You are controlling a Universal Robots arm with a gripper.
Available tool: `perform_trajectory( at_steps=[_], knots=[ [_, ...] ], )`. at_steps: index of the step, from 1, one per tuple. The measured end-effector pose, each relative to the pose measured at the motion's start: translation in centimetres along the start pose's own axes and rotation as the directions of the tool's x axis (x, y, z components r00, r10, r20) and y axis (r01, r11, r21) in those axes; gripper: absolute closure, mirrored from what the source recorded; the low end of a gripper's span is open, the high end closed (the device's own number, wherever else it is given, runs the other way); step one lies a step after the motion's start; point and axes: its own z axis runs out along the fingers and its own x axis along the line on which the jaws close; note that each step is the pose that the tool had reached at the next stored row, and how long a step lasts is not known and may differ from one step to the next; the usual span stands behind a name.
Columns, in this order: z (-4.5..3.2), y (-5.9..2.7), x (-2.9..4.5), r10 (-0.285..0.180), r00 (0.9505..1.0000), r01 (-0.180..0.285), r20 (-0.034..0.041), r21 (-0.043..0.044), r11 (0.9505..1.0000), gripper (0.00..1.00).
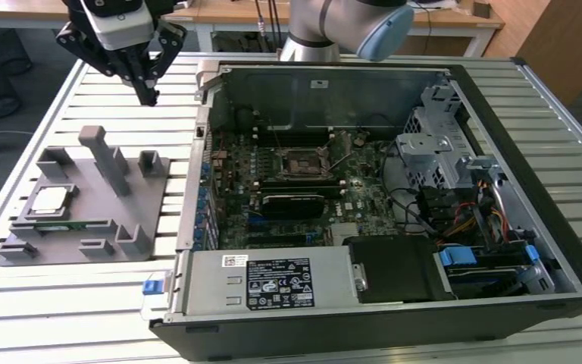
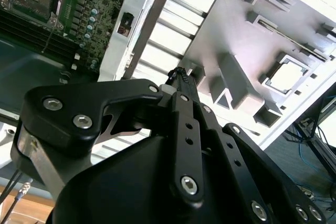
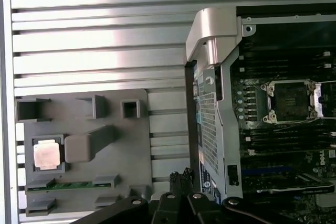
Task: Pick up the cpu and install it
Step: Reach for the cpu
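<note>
presently the tool [image 1: 151,97] hangs above the slatted tabletop [image 1: 58,303], raised well clear of everything beneath it. in the first wrist view its tips line up with the strip of slats between the grey fixture [image 1: 119,205] and the open computer case [image 1: 372,334]. its two black fingers [image 2: 185,108] are clenched, tips pressed together with nothing held between them, which the second wrist view shows plainly. the cpu [image 1: 51,199] lies flat in a square pocket of the fixture, toward the exterior view's left, pale metal top facing up and well apart from the tool. a blocky grey post [image 3: 89,144] of the fixture stands just beside that pocket. a thin green memory stick [image 1: 67,225] rests in a slot of the same fixture, just beside the cpu. inside the case, the socket [image 1: 301,161] on the green motherboard [image 1: 357,189] shows a dark centre within its metal frame. the pale robot arm [image 1: 332,26] rises behind the case at the tabletop's far edge in the exterior view.
</note>
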Motion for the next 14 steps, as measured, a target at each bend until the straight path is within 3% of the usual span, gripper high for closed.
perform_trajectory(
  at_steps=[14],
  knots=[
    [0.14, -0.11, 1.32, 0.000, 1.0000, 0.000, 0.0000, 0.0000, 1.0000, 0.89]
  ],
)
